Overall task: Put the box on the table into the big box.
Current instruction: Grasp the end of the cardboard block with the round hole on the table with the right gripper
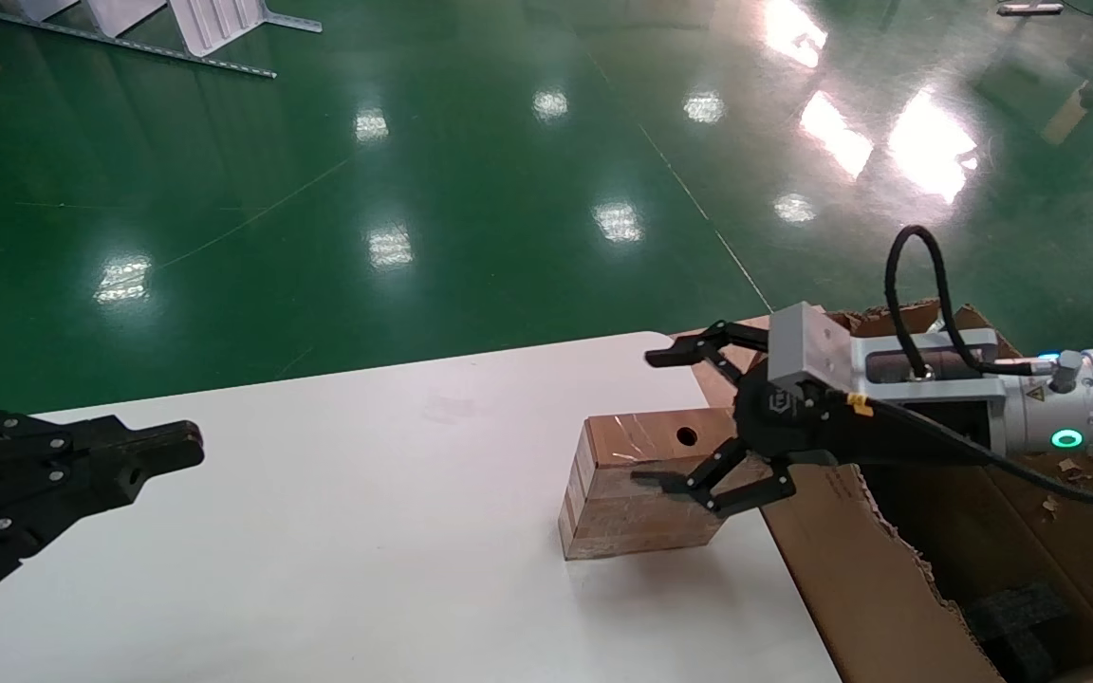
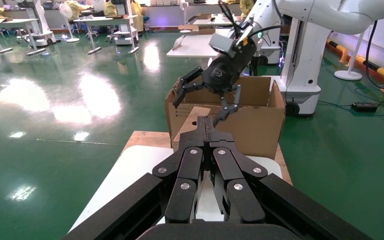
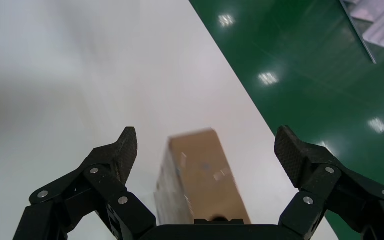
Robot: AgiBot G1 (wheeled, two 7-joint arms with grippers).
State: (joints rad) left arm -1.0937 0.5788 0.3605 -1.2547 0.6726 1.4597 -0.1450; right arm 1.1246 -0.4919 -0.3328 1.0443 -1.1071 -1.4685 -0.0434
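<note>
Right gripper (image 1: 653, 417) hovering spread wide over the small brown taped cardboard box (image 1: 637, 498).

The box is lying near the white table's (image 1: 366, 531) right edge, its near end partly hidden by fingers; the big torn brown carton (image 1: 874, 579) is running out of frame; left gripper (image 1: 172, 451), pressed closed, is idling at the left edge.

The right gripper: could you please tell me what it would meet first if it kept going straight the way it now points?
Most likely the small taped box: the right gripper is open, its fingers spread to either side of the box on the white table. Depth is unclear, so this is a judgement.
</note>
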